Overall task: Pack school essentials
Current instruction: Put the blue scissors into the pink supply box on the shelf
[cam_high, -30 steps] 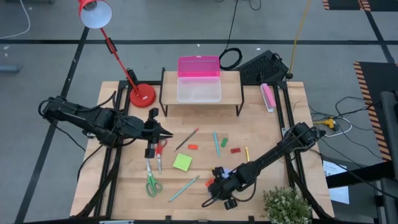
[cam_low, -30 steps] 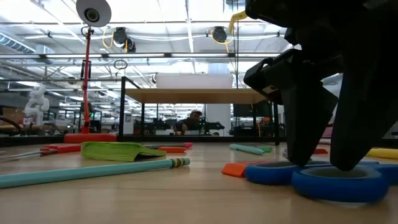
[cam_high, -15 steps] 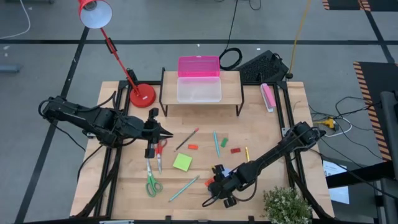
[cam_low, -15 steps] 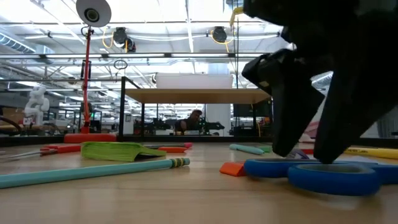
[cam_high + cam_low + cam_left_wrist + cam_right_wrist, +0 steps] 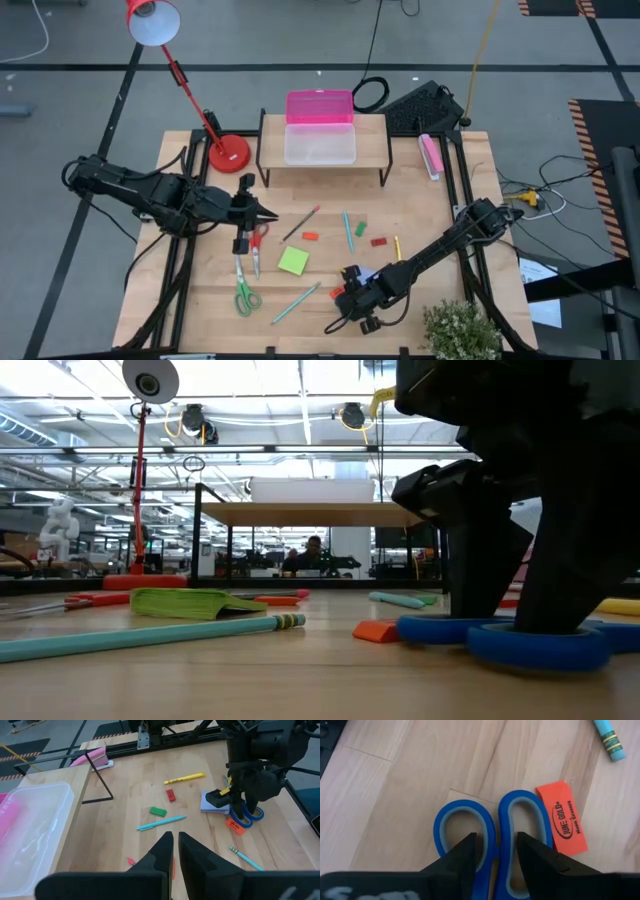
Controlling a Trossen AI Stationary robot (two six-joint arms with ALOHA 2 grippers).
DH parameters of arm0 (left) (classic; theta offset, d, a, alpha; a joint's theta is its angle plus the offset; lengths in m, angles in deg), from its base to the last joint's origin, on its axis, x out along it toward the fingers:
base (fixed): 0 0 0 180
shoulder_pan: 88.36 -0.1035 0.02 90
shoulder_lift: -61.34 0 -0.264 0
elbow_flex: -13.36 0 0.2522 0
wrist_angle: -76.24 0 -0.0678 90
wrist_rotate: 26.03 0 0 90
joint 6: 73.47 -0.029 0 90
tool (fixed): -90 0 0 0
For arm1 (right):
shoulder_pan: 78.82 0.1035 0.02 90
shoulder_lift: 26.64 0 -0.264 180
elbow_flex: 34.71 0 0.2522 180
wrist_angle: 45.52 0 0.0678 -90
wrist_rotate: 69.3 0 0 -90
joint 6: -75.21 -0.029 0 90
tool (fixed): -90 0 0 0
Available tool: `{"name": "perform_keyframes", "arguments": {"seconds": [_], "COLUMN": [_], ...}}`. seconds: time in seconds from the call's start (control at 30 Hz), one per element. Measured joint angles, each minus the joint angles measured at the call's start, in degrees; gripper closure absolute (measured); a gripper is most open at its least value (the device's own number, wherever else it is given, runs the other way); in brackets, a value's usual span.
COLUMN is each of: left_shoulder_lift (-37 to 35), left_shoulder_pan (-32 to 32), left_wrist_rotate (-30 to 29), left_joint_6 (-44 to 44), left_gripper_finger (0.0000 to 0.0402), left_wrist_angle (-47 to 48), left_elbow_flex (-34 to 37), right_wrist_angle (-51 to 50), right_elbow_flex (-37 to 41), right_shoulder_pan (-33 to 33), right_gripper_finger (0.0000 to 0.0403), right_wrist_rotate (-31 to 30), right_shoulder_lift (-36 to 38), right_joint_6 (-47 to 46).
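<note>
Two arms are seen over the wooden surface (image 5: 420, 215). The right tool (image 5: 352, 291) is set low at about 6 o'clock of the surface, right over the blue-handled scissors (image 5: 492, 832); its fingers (image 5: 532, 851) are parted, with one tip placed in each handle loop, and nothing is clamped. The scissors lie flat on the surface, with an orange eraser (image 5: 565, 817) touching the outer edge of one loop and the lavender sticky-note pad (image 5: 214, 803) just beside them. A teal pencil (image 5: 296, 302) lies at 9 o'clock of the right tool, its eraser end near the orange eraser.

The left tool (image 5: 266, 214) is held at 9 o'clock of the surface, fingers nearly closed with only a thin gap, empty, with the red-handled scissors (image 5: 256, 240) just below it. Green-handled scissors (image 5: 245, 296) lie at 7 o'clock. The green sticky-note pad (image 5: 293, 261) sits near centre, with a reddish pencil (image 5: 301, 223) at its 12 o'clock. A teal pen (image 5: 347, 230), green eraser (image 5: 360, 229), red eraser (image 5: 378, 241) and yellow pen (image 5: 396, 246) are spread right of centre, the green eraser close beside the teal pen.
</note>
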Motion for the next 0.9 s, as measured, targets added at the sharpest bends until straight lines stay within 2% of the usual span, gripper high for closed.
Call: {"name": "perform_keyframes", "arguments": {"seconds": [0.23, 0.5, 0.9], "left_shoulder_lift": [0.0, 0.0, 0.0], "left_shoulder_pan": [0.0, 0.0, 0.0], "left_wrist_rotate": [0.0, 0.0, 0.0], "left_joint_6": [0.0, 0.0, -1.5], "left_gripper_finger": [0.0369, 0.0369, 0.0369], "left_wrist_angle": [0.0, 0.0, 1.2], "left_elbow_flex": [0.0, 0.0, 0.0], "right_wrist_angle": [0.1, 0.2, -0.8], "right_elbow_flex": [0.0, 0.1, 0.3], "right_shoulder_pan": [-0.1, -0.2, -5.0], "right_gripper_finger": [0.0331, 0.0314, 0.0323], "right_wrist_rotate": [-0.1, 0.0, 1.6], "right_shoulder_lift": [-0.1, 0.5, 8.7], "right_joint_6": [0.0, -1.9, -5.2]}}
